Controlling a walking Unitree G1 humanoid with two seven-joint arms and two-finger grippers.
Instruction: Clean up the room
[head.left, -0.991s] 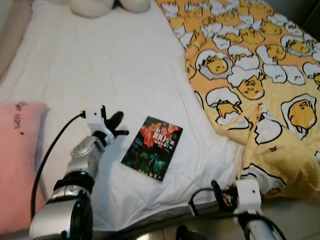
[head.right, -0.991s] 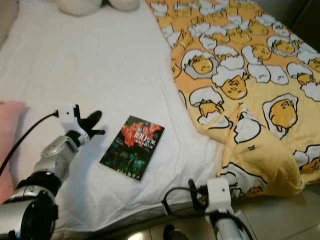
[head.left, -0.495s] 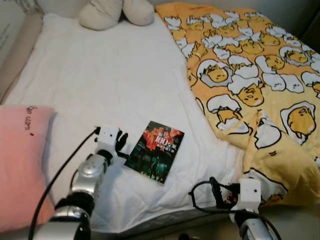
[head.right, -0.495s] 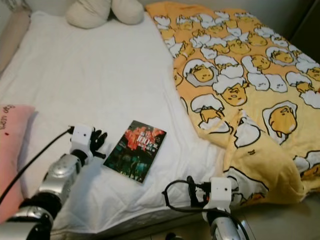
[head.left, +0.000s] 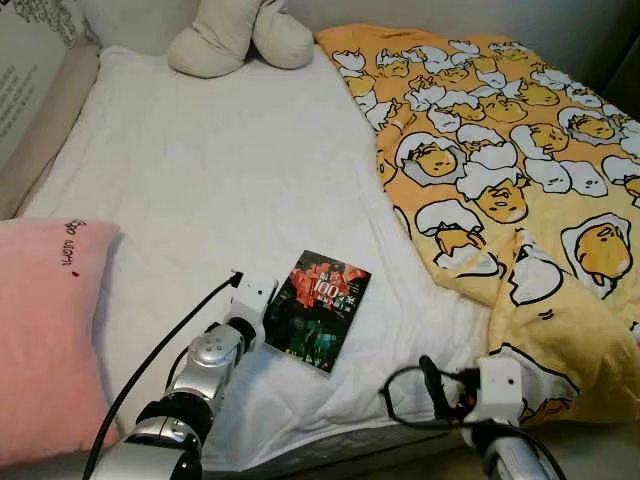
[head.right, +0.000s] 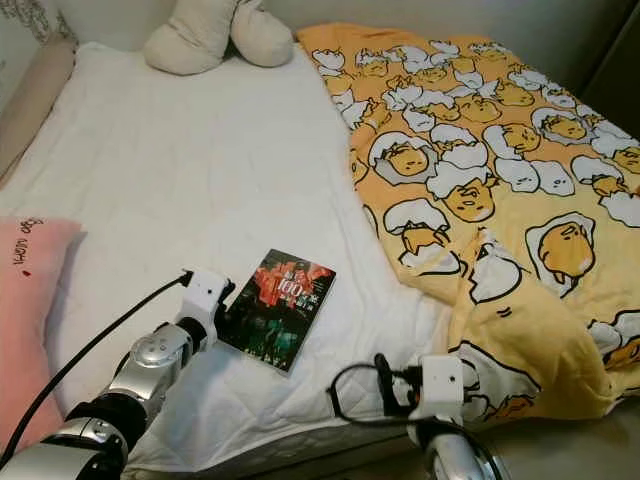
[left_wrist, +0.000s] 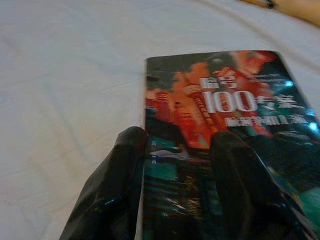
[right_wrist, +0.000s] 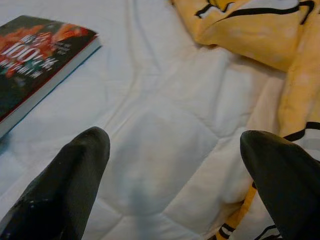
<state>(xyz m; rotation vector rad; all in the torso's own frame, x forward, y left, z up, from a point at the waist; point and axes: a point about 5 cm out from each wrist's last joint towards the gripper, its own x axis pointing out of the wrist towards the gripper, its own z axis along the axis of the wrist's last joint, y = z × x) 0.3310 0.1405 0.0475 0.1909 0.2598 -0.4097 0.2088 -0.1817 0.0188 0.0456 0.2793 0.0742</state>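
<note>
A dark-covered book (head.left: 320, 311) lies flat on the white bed (head.left: 210, 180), just below the middle of the head views. The left gripper (left_wrist: 175, 150) sits at the book's left edge, one finger on the cover, the other on the sheet beside the spine, parted and grasping nothing. The right gripper (right_wrist: 175, 165) hangs spread wide at the lower right, near the yellow blanket (head.left: 520, 150). A pink pillow (head.left: 45, 330) lies lower left.

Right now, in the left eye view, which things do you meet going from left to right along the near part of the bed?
Pink pillow → left gripper → book → right gripper → yellow egg-print blanket.
</note>
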